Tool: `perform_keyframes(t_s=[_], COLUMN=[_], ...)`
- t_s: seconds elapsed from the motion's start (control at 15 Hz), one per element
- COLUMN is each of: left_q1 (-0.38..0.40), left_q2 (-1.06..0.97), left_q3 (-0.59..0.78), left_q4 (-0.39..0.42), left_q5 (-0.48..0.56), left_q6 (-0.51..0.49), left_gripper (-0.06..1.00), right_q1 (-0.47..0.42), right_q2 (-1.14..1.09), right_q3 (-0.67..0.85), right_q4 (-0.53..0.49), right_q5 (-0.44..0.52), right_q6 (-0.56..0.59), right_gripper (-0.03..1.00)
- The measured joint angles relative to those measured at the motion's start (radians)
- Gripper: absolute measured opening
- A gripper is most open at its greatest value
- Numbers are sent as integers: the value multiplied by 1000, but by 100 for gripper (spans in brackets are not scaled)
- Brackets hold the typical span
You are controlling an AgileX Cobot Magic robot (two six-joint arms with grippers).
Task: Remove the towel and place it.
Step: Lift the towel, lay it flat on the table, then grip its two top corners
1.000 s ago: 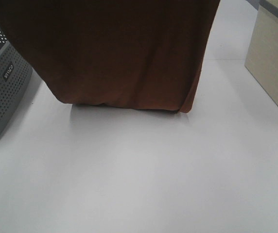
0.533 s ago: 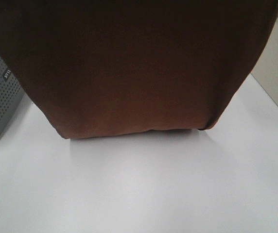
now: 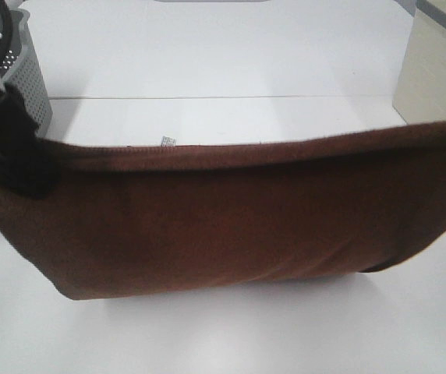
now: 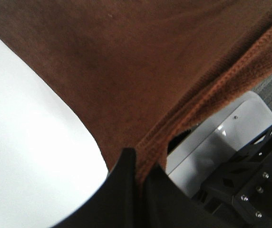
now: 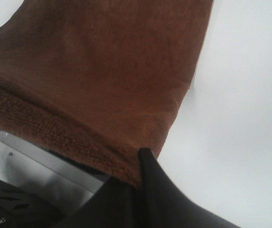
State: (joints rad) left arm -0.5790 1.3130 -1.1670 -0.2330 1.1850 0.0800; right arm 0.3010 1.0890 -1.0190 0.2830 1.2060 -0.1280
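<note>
The dark brown towel [image 3: 223, 226] hangs spread wide across the exterior high view, held by its top hem, which runs nearly level. A small white tag [image 3: 168, 141] sits on the towel's far edge, behind that hem. Its lower fold rests on or just above the white table [image 3: 223, 335]. My left gripper [image 3: 16, 160] is shut on the towel's left end; the left wrist view shows its black fingers [image 4: 126, 164] pinching the ribbed hem of the towel [image 4: 126, 61]. My right gripper [image 5: 138, 173] is shut on the right corner of the towel [image 5: 102, 71]. It is hidden at the right edge of the exterior high view.
The grey perforated basket [image 3: 24, 78] stands at the far left behind my left arm. A beige cabinet [image 3: 441, 70] stands at the far right. Bare white table shows in front of the towel and behind it.
The towel has come down from close to the camera. Its top hem now sits low enough to show the far table, the tag and my left gripper.
</note>
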Motion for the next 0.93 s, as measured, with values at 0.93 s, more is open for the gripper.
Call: perform_keyframes(t_s=[0.93], left_q1=[-323], left_q2=[315], left_q3=[190], left_q4=[-113], left_q5=[26], left_q6=[-19], left_gripper=[0], right_q1=[-2], right_q2=[-2], right_q3=[471], right_q4=[207], right_q5=[11], right_q6=[-13], right_gripper=[2])
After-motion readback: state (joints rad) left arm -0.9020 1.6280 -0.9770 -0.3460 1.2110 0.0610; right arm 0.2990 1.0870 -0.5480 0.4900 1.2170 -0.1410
